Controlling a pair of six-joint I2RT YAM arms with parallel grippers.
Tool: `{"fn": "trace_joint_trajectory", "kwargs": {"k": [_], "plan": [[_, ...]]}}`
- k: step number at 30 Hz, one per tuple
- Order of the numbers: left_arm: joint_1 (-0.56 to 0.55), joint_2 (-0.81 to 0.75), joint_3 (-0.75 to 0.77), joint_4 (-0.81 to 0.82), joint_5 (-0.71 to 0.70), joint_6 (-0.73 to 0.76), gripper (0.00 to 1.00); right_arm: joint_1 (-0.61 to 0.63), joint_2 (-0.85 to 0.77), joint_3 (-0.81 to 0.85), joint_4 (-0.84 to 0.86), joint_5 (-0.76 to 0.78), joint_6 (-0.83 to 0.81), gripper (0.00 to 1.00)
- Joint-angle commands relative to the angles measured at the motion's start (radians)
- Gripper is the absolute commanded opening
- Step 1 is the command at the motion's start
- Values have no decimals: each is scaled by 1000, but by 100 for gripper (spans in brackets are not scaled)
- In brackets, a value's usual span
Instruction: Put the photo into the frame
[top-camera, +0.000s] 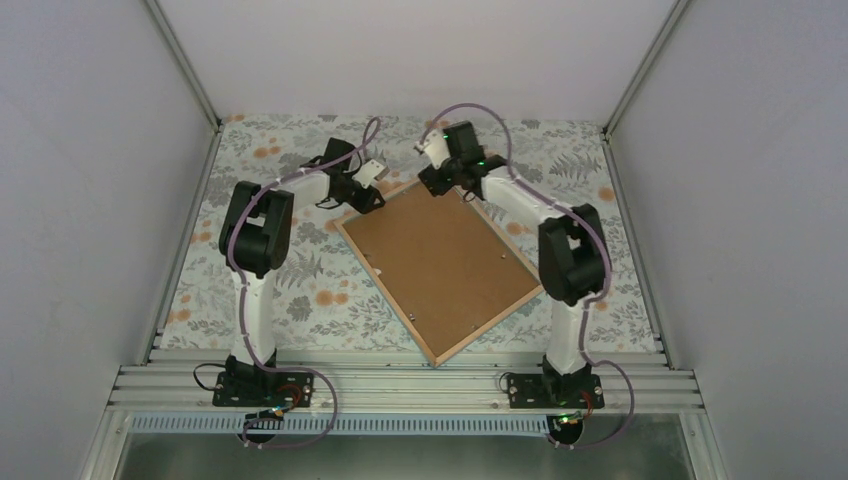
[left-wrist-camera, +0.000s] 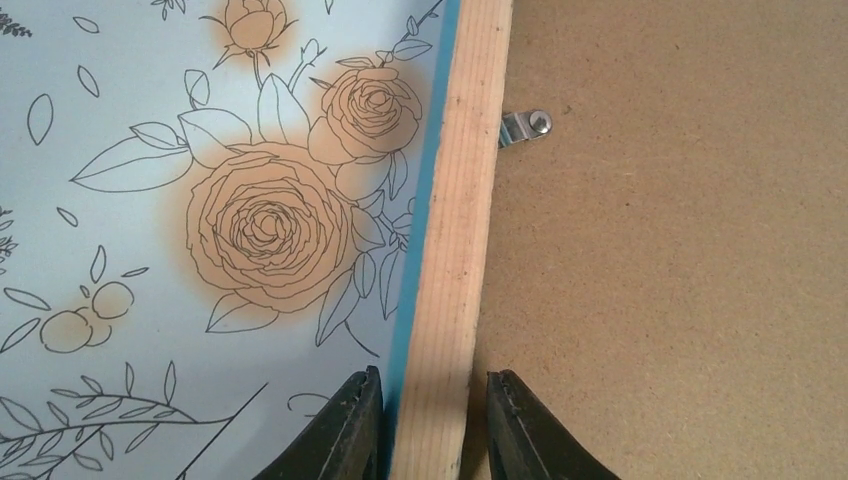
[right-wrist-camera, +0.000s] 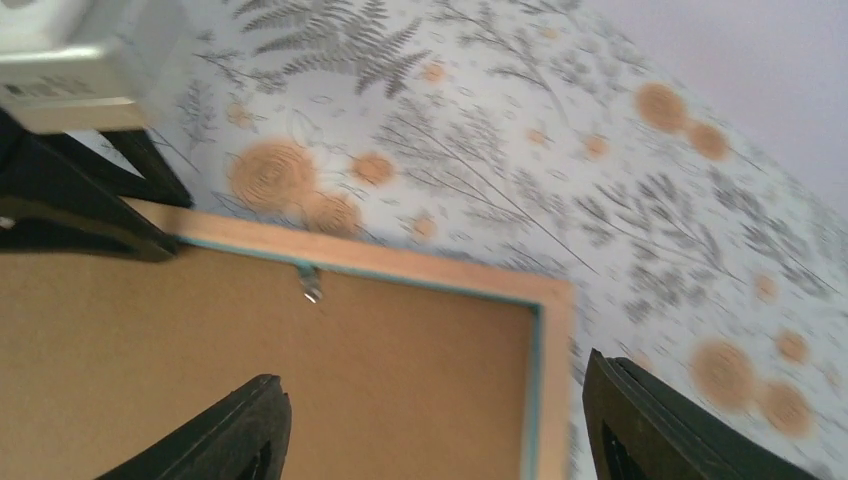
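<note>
The frame (left-wrist-camera: 450, 250) lies face down in the middle of the bench (top-camera: 300, 290), turned diagonally. One corner reaches the near edge between the two arm bases, and the opposite corner points to the far edge. Its light wood back is upward, and a thin teal line shows along the outer side of the rail. Inside the rails sits a plain brown backing board (top-camera: 440, 260). A small metal clip (left-wrist-camera: 525, 127) on the short far rail lies over the edge of the board.

The left pincer (left-wrist-camera: 435, 378) is at this short far rail, toward the far-left corner of the bench. Its two fingers stand on both sides of the wood, one on the outer side over the flowered cloth and one over the board. The outer finger looks to be against the teal edge, while a narrow dark gap shows beside the inner one. I cannot tell if the rail is really pressed.

The right pincer (right-wrist-camera: 435, 372) is released, with its fingers wide apart. It hangs over the far corner of the frame, one finger above the board and the other above the cloth just past the corner.
</note>
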Motion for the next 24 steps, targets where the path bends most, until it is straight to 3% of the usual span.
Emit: {"fn": "trace_joint_trajectory", "kwargs": {"k": [1,8,15,24], "plan": [[-5,-16,-50,-101,-3,-5,28,-93,-83,-99,-102,-77,22,71],[-3,-61,-70,-79,-30,2,36,-210,-213,-270,-222,-143,-38,68],[-3,-85,-78,-66,-22,4,44,-282,-341,-459,-240,-108,-73,67],[-2,-177,-141,-14,-26,34,51,-333,-304,-510,-229,-124,-67,62]]}}
